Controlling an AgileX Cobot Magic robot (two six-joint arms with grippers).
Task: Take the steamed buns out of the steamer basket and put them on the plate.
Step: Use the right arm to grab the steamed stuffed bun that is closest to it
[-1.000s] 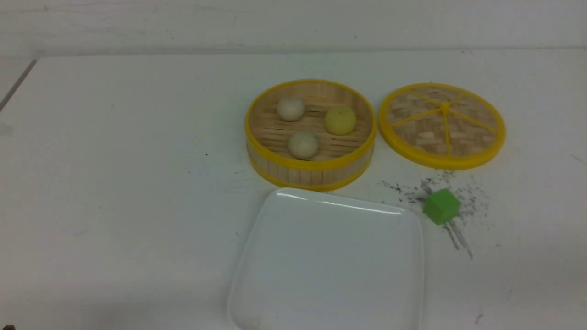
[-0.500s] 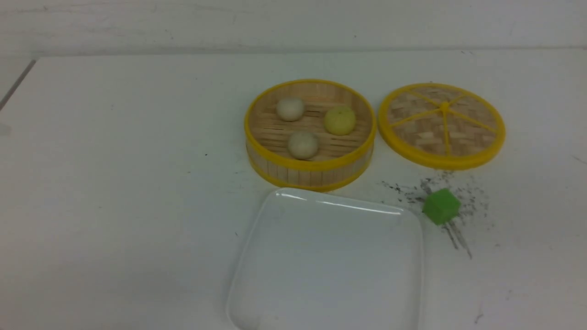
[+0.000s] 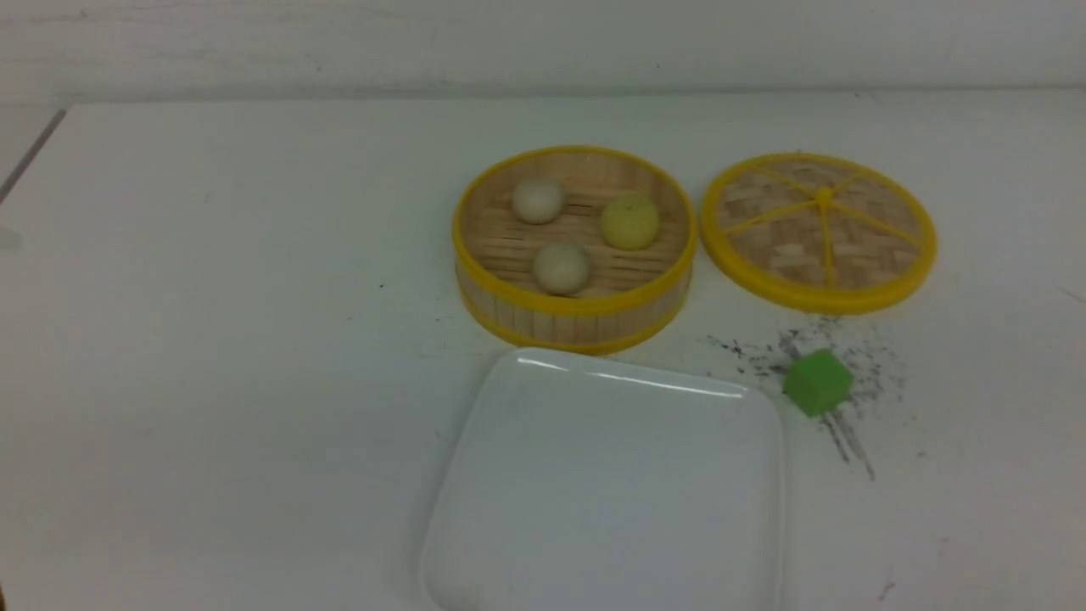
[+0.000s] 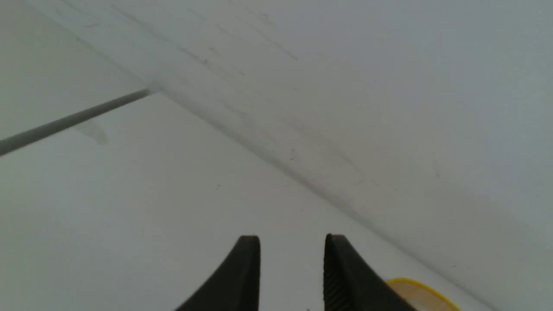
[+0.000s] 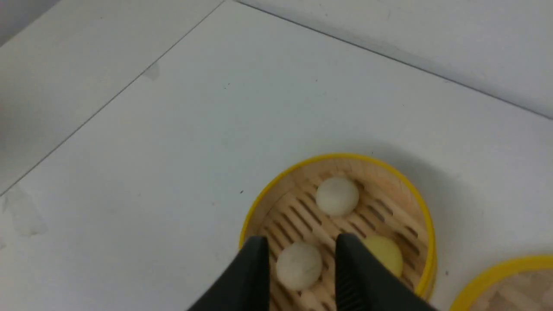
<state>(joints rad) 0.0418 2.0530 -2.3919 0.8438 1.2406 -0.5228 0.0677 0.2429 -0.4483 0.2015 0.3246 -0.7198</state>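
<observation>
My way into the steamer basket (image 3: 573, 327) is from above, its top open; its wall rings three steamed buns (image 3: 562, 267) set apart. The lid (image 3: 819, 231) and green cube (image 3: 817, 383) flank my right; the plate (image 3: 611, 509) lies unobstructed.

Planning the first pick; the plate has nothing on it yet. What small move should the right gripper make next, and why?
Probably ease the right gripper down toward the front off-white bun. In the right wrist view that bun shows between its open jaws, lying in the steamer basket, and the front view shows no arm near the basket, so the gripper seems some way off.
</observation>
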